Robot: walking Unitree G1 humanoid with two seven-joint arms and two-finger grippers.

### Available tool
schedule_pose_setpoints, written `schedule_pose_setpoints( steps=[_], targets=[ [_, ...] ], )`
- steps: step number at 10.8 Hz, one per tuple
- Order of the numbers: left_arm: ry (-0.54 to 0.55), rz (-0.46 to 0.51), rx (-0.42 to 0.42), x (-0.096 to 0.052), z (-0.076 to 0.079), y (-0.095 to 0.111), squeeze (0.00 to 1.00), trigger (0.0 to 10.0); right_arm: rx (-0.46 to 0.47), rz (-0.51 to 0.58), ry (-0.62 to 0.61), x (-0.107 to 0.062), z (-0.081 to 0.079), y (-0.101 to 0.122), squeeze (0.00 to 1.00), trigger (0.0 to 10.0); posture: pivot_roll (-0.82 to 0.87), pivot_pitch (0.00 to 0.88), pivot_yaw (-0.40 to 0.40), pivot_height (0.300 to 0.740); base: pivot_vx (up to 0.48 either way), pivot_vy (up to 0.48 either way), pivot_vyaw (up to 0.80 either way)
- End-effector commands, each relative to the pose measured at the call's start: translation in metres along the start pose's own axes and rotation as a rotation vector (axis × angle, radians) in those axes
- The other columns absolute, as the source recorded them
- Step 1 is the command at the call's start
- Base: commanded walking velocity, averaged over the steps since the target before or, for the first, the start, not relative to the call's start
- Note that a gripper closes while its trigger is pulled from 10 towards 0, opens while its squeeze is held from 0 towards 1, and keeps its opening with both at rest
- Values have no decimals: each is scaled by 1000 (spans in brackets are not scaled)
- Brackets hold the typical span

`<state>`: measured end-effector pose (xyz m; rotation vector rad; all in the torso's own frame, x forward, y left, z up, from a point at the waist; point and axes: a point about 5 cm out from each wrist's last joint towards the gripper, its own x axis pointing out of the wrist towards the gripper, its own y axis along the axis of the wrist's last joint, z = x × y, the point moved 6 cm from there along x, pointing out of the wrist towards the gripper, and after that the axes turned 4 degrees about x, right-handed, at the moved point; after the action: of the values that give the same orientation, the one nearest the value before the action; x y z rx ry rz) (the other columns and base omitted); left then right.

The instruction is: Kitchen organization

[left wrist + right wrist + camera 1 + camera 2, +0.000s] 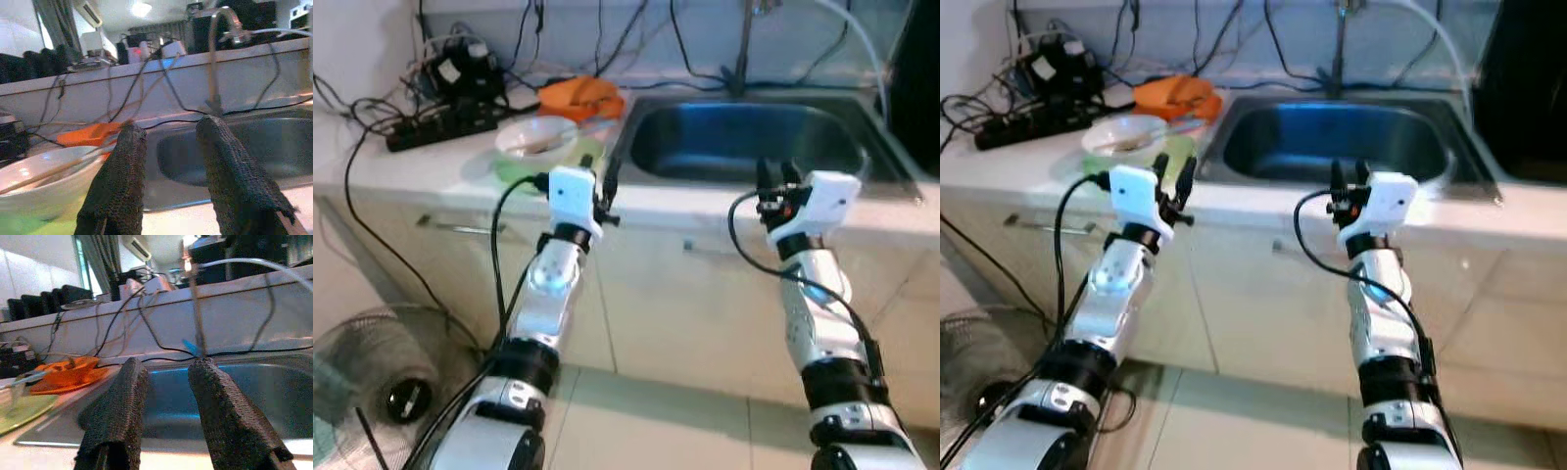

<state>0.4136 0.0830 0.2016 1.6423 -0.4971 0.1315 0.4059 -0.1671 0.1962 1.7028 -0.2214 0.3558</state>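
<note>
Both arms are reaching toward the counter edge: the left gripper (pixel 1173 172) is hovering near the white bowl (pixel 1122 134), the right gripper (pixel 1349 177) before the sink (pixel 1337 137).

Silver arms, blk fingers (pixel 117 191), blk cables

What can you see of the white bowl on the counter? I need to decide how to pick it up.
The white bowl is round, shallow and glossy, like ceramic or plastic. It stands upright on a green plate, left of the sink and in front of something orange. Thin pale sticks, perhaps chopsticks, lie across its inside; other contents are unclear. The left gripper, fingers apart, hovers at the counter edge just short of it, not touching.
</note>
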Motion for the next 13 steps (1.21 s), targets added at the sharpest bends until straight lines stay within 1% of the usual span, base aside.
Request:
schedule_pose_setpoints(
  steps=[1,3,8,10,11,12,13],
  targets=[
    [14,-5,21,-1,-11,0,0,10000,18,-7,33,2,-14,-2,0,10000,10,0,85,740,382,0,0],
    [6,-8,21,-2,-10,-1,0,10000,35,-31,17,0,-11,-8,0,10000,11,0,89,740,382,0,-625],
    [4,-5,23,-3,-9,0,0,10000,23,-24,24,0,-14,-7,0,10000,14,0,89,740,385,0,0],
    [4,-4,24,-2,-9,1,0,10000,2,-21,36,0,-16,-6,0,10000,18,0,86,740,386,0,0],
    [4,-3,25,-2,-9,1,0,10000,3,-16,38,0,-17,-6,0,10000,18,0,86,740,390,0,438],
    [3,2,26,-2,-10,2,0,10000,19,-12,32,0,-16,-5,0,10000,22,0,85,740,368,0,0],
    [0,19,25,-2,-9,5,0,10000,30,-13,21,0,-14,-5,0,10000,23,2,87,740,0,0,0]
  ],
)
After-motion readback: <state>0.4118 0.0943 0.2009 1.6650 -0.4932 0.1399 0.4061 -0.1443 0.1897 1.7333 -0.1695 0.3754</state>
